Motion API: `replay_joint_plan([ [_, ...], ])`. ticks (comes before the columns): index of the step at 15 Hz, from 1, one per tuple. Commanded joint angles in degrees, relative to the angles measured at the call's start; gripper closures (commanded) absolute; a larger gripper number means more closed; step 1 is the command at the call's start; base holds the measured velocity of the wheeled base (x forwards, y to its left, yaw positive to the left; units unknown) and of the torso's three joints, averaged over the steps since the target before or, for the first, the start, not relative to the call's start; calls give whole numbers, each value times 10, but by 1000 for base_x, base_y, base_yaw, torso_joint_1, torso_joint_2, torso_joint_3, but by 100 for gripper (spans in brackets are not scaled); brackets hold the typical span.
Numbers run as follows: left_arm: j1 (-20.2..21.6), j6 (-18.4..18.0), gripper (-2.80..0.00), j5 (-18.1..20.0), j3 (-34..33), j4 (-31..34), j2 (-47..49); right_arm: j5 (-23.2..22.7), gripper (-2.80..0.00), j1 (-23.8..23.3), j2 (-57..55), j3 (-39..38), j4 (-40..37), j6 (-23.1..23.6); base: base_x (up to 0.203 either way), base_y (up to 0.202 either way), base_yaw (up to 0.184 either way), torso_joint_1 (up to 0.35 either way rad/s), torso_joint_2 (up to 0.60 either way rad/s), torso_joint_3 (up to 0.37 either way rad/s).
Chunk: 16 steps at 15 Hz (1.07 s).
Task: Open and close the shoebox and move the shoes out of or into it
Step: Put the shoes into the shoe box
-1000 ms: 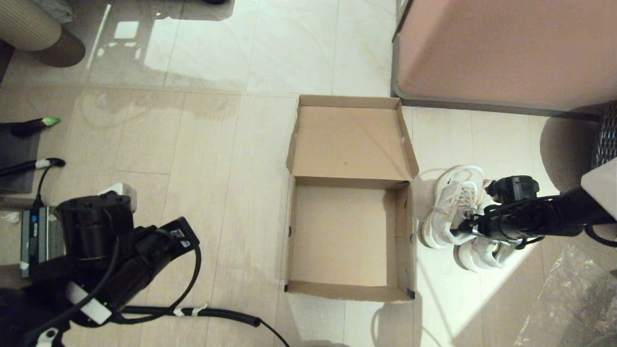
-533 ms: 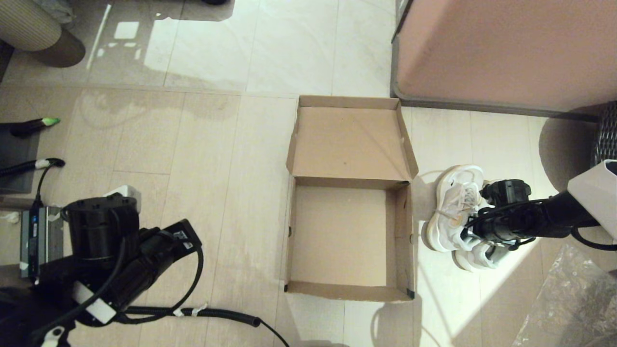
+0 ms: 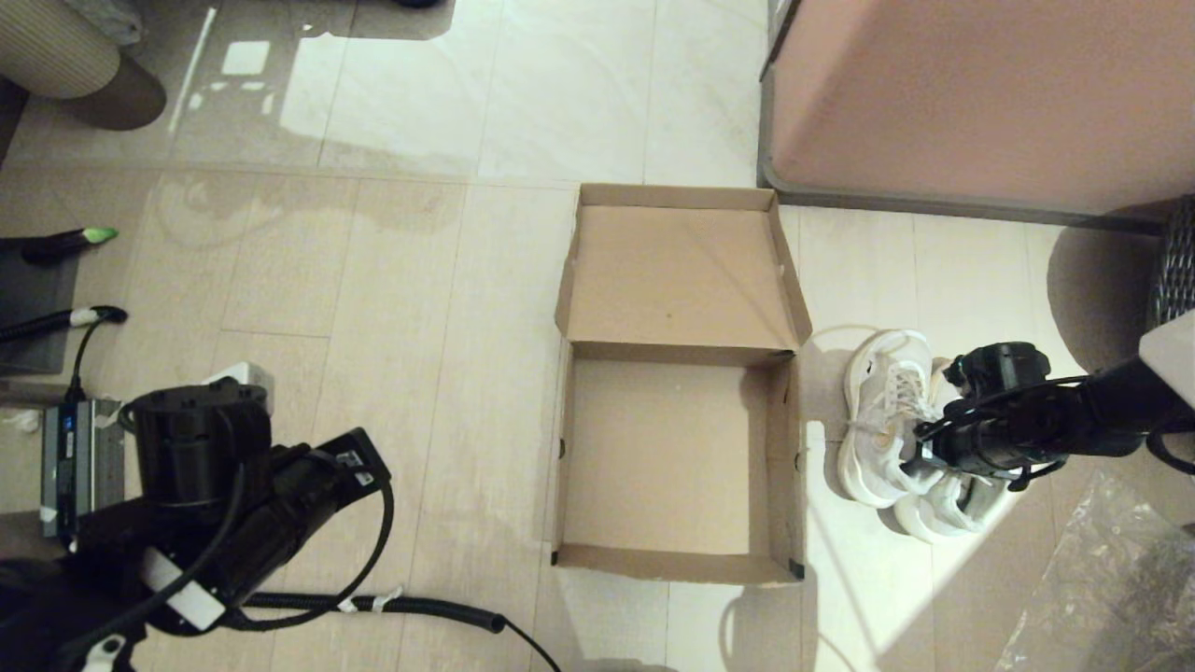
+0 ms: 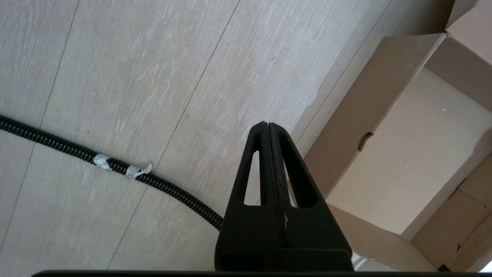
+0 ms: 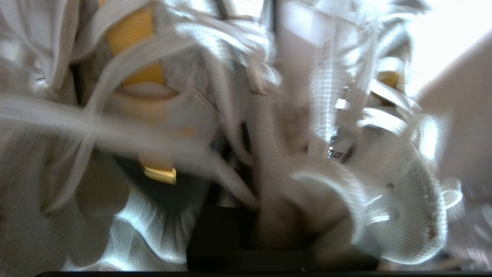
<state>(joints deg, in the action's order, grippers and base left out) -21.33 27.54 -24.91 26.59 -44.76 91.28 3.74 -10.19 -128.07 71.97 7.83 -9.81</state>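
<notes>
Sneakers [image 3: 901,431] sit as a pair on the floor just beside the right wall of the shoebox [image 3: 674,373], whose flip lid lies folded back, so I judge they are meant to go in. My right tool [image 3: 920,448] is down among the laces where the two shoes meet, probably to take both at once; I cannot tell whether it is pinching them. They look white and chunky, with small yellow accents. My left tool [image 4: 268,132] hangs parked, pressed together, left of the box.
</notes>
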Motion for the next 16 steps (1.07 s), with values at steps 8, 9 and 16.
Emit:
replay_joint_plan([
  [8, -6, 22, 0, -4, -73, -46, -2, -8, 0, 29, 396, -194, -104, -3, 0, 0, 0, 0, 0, 0],
  [9, -6, 22, 0, -4, -72, -46, -3, -10, 0, 40, 442, -197, -141, -3, 0, 0, 0, 0, 0, 0],
  [16, -8, 21, 0, -9, -68, -48, 6, 5, 0, 258, 577, -208, -296, -26, 0, 0, 0, 0, 0, 0],
])
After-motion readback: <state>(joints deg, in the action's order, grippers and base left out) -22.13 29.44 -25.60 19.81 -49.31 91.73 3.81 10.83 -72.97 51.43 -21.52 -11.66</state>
